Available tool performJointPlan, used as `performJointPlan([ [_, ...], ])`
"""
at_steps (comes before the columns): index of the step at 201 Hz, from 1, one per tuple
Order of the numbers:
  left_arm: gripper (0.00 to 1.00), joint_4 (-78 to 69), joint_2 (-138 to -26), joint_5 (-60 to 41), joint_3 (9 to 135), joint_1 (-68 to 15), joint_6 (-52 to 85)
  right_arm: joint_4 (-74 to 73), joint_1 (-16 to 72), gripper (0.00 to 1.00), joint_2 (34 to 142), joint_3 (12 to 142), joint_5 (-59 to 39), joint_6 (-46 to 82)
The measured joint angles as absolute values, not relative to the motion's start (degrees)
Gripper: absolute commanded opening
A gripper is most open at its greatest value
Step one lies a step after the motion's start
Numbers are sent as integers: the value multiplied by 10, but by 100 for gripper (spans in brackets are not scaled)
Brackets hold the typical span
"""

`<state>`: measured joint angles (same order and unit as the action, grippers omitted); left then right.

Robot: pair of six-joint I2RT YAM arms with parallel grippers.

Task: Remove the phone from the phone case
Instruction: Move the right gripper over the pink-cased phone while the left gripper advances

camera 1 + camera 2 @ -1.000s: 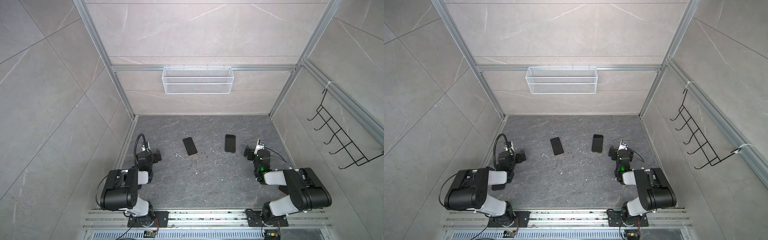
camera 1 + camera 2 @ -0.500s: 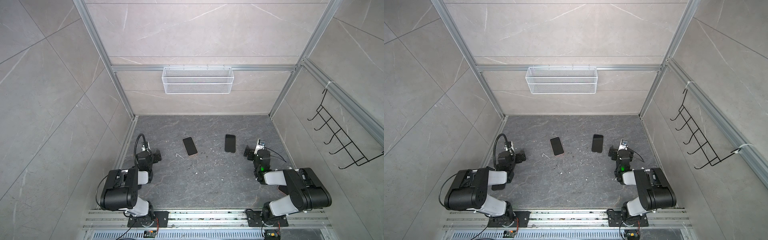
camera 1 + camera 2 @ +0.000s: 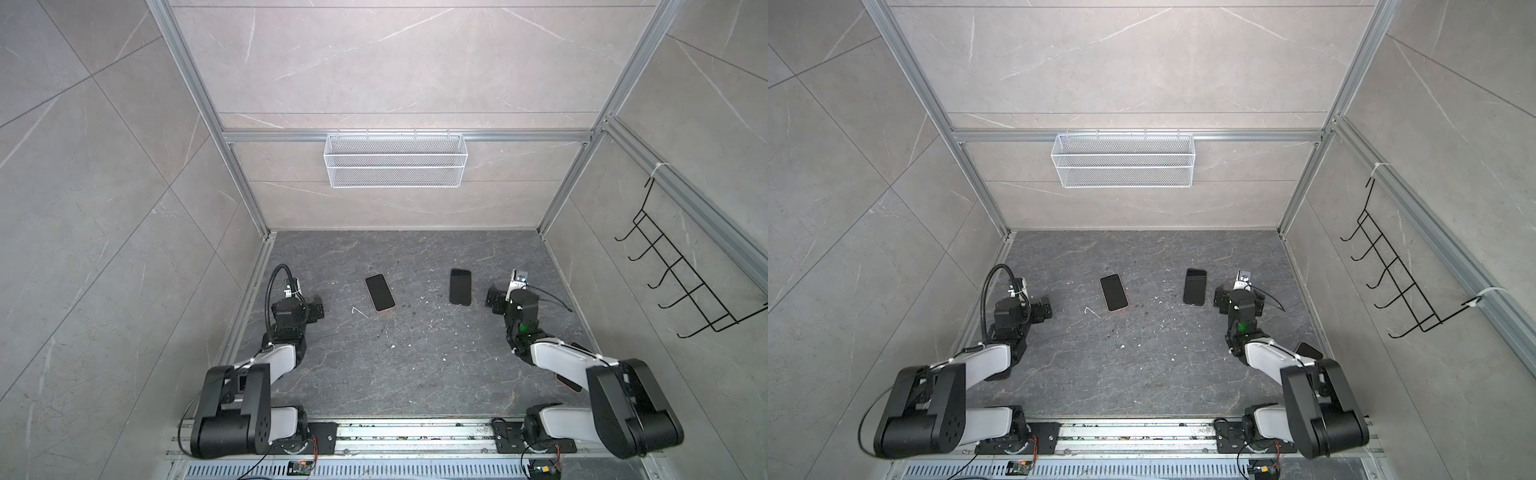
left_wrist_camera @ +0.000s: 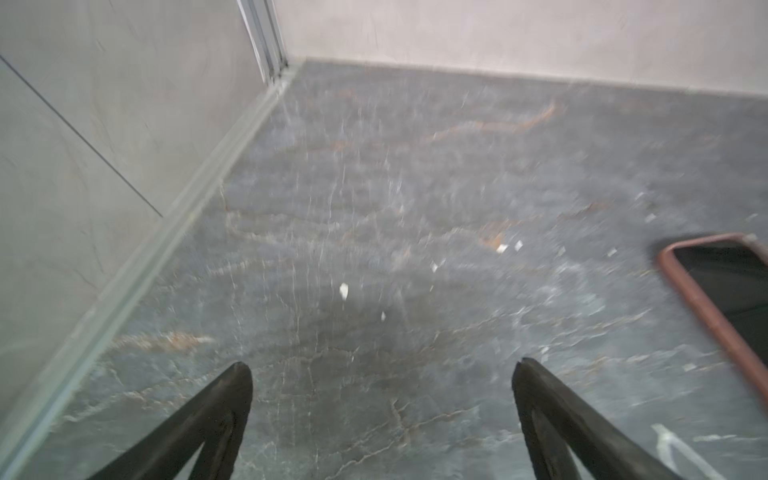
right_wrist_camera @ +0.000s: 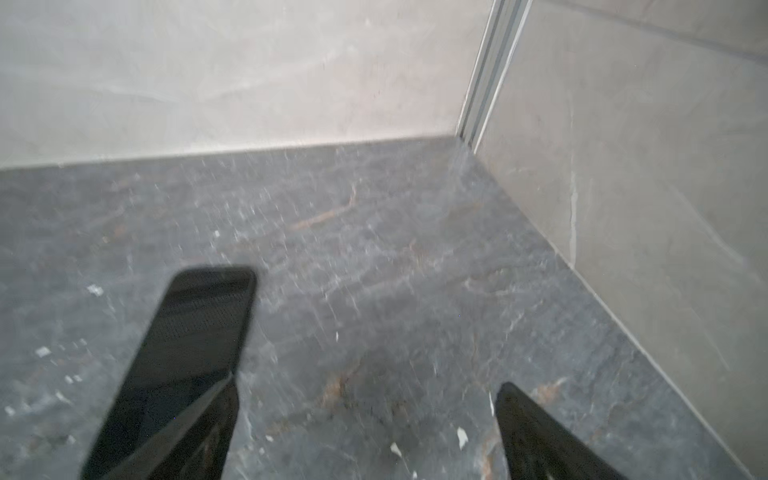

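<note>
A phone [image 3: 380, 292] [image 3: 1113, 292] lies screen up on the dark floor, left of the middle, in a reddish-brown phone case whose rim [image 4: 706, 307] shows in the left wrist view. A second black phone [image 3: 460, 286] [image 3: 1195, 286] [image 5: 195, 332] lies flat to its right; I cannot tell whether it has a case. My left gripper [image 3: 314, 308] [image 4: 382, 368] is raised above the floor, left of the cased phone, open and empty. My right gripper [image 3: 494, 297] [image 5: 369, 383] sits just right of the black phone, open and empty, with one finger overlapping that phone in the right wrist view.
A white wire basket [image 3: 394, 166] hangs on the back wall and a black hook rack [image 3: 685, 286] on the right wall. A small white stick [image 3: 359, 311] and crumbs lie on the floor. A dark flat object [image 3: 1308, 350] lies partly under the right arm.
</note>
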<state>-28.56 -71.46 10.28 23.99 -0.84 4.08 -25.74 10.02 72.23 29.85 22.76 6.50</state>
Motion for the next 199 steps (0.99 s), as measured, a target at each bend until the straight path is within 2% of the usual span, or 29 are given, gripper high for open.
performJointPlan([
  [28,100,-141,-613,97,320,-23,120,-83,112,99,640,416,209,115],
  [55,100,-18,-556,31,378,-32,206,87,127,99,614,505,146,170],
  [100,100,174,-531,-44,398,-90,285,311,151,99,592,531,51,228],
  [149,100,251,-531,-42,396,-185,328,398,157,99,539,523,16,266],
  [199,100,260,-561,-28,396,-235,349,406,190,99,597,509,-21,272],
])
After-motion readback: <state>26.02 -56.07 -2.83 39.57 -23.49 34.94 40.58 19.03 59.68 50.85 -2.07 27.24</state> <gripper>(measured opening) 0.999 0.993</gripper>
